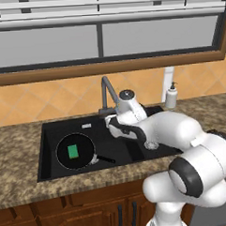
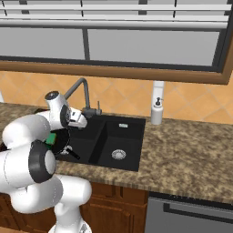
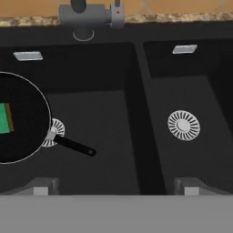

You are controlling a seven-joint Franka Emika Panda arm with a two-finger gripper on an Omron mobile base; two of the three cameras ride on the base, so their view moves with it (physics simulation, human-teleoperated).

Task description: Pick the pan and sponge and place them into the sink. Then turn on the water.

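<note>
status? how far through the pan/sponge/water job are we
Done: the pan sits in the wide basin of the sink, with the sponge lying inside it. In hand: nothing; the pincer hangs open over the basins, near the faucet. Left: turning on the water; no stream falls from the spout.

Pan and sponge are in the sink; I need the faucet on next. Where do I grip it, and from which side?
Judging by shape, take the small lever with the red mark, on the right of the faucet base behind the sink. Bring the gripper forward and up from over the basin divider; the tall spout stands left of the lever. It looks slim, so close on its sides.
</note>
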